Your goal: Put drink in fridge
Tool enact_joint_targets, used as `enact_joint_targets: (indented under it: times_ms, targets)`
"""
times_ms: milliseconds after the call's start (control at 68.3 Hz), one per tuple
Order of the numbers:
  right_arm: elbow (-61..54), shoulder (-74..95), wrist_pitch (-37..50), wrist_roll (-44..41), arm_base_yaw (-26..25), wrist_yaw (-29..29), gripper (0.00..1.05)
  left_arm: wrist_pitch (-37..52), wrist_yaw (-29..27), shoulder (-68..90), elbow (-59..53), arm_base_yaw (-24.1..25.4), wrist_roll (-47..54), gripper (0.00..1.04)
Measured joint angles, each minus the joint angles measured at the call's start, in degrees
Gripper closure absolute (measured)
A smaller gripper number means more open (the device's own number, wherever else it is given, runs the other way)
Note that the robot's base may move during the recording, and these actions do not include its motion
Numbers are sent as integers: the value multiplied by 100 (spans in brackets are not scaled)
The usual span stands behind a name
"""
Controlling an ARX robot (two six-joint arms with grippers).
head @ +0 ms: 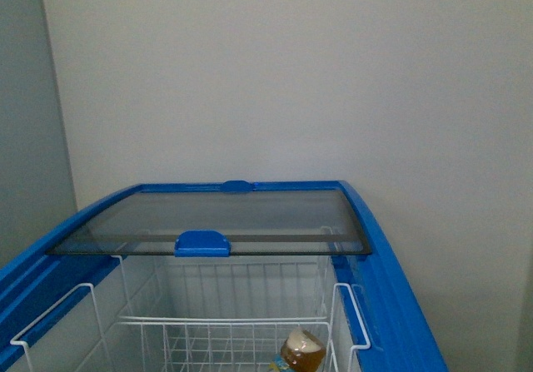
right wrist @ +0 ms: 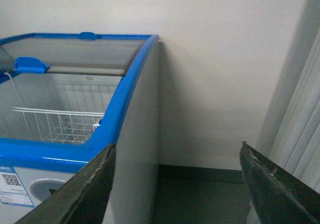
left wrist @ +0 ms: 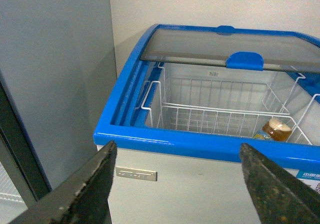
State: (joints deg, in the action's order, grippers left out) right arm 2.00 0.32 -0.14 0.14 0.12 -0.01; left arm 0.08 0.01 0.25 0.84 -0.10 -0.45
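While both sets of fingers are spread wide with nothing between them, the drink is already down in the fridge. The left gripper point(left wrist: 177, 184) hangs in front of the fridge point(left wrist: 200, 146), just outside its blue front rim, dark fingers point(left wrist: 82, 194) well apart. The right gripper point(right wrist: 177, 184) is off by the fridge's right corner, fingers point(right wrist: 275, 189) just as wide, facing mostly white wall and a bit of dark floor.

The drink point(head: 303, 351) sits in a white wire basket point(head: 250, 326) toward the right side of the open part, amber liquid visible; can't tell if it's upright or tilted. The glass lid point(head: 250, 218) with its blue handle point(head: 201, 243) covers the back half. A tall grey cabinet point(left wrist: 55, 83) stands just beside the fridge on its left.
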Motion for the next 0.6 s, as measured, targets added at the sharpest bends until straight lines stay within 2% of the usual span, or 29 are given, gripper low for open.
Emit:
enact_joint_targets:
  times_ms: [73,132,601]
  targets:
    - [0,0,0,0,0,-2,12,0,-2,0,0,0,2,8]
    - [0,0,0,2,0,-2,6,0,-2,0,0,0,11,7]
    - [0,0,0,2,0,-2,7,0,-2,0,0,0,11,8]
